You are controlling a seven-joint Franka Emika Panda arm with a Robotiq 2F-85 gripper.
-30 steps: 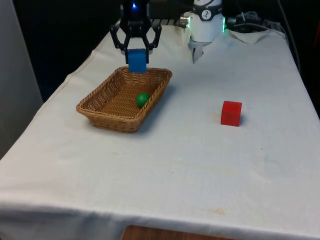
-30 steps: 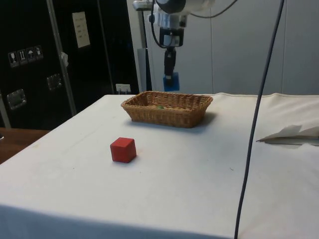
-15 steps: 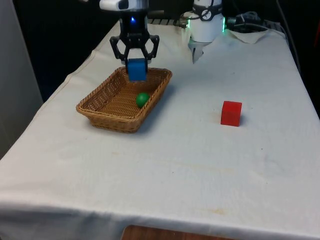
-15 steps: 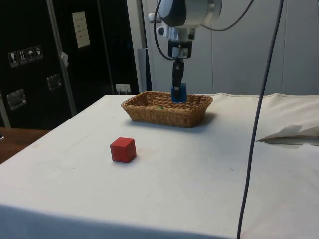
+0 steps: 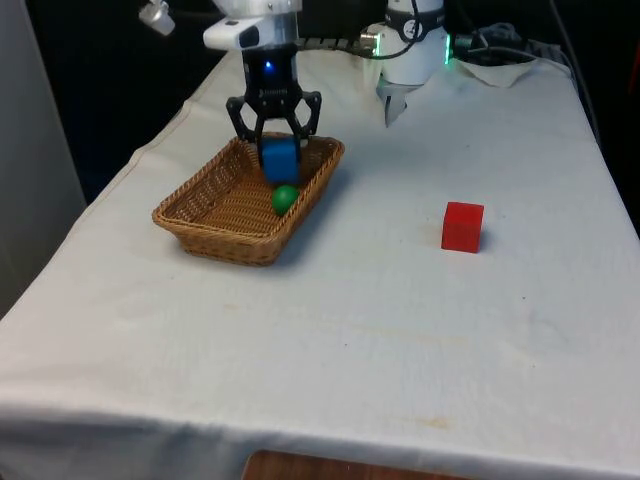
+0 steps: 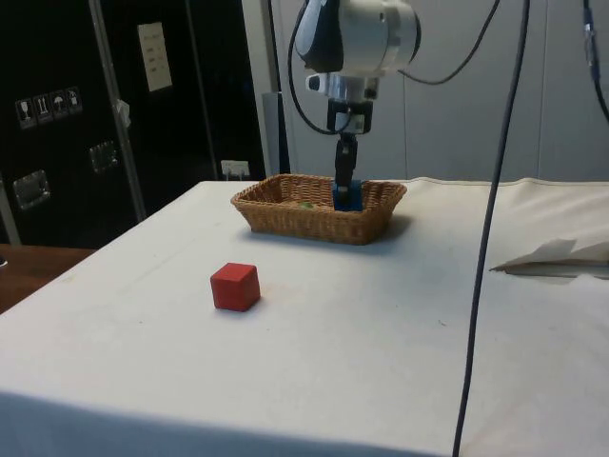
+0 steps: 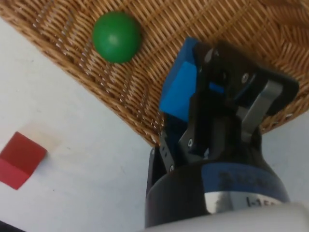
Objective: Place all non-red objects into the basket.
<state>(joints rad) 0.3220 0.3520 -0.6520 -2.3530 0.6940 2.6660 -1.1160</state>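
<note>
Lab: dark cabinets (image 6: pixel 95 114), hanging cables (image 6: pixel 490 190).

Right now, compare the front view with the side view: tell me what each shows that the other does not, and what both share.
Front view alone: the green ball lies plainly inside the wicker basket, just in front of the blue cube, and the white robot base stands at the table's far end.

Side view alone: dark cabinets lie beyond the table's edge; the ball is barely a green speck behind the basket wall.

Both: the gripper holds the blue cube low in the basket, and the red cube sits apart on the cloth.
</note>
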